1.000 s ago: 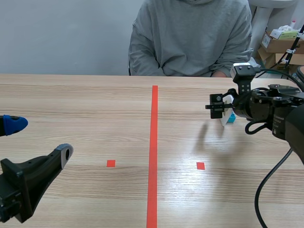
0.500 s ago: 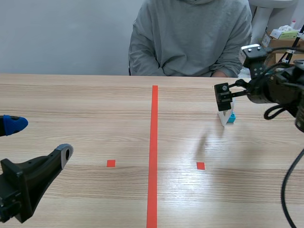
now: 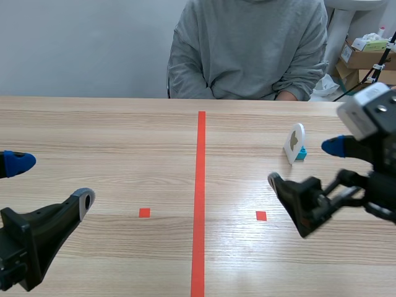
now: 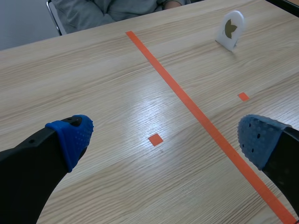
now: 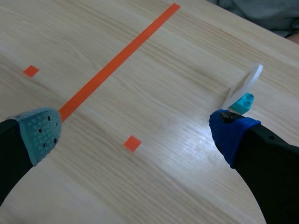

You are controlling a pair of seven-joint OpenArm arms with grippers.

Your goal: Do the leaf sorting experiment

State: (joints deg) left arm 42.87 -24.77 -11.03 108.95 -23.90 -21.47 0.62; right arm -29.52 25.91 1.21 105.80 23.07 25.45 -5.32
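Pulled back from the far right edge of the table [image 3: 124, 136], the right gripper [image 3: 303, 164] hangs wide open; the white leaf card [image 3: 295, 140] stands there on its teal clip [image 3: 301, 154]. The left gripper [image 3: 54, 180] gapes too. Light, stiff and tippy, the card probably wants a gentle pinch across its faces.

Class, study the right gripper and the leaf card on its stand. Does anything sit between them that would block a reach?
Nothing visible does. The right gripper is open, and the leaf card stands upright ahead of it on a teal stand. Only bare table lies between them.
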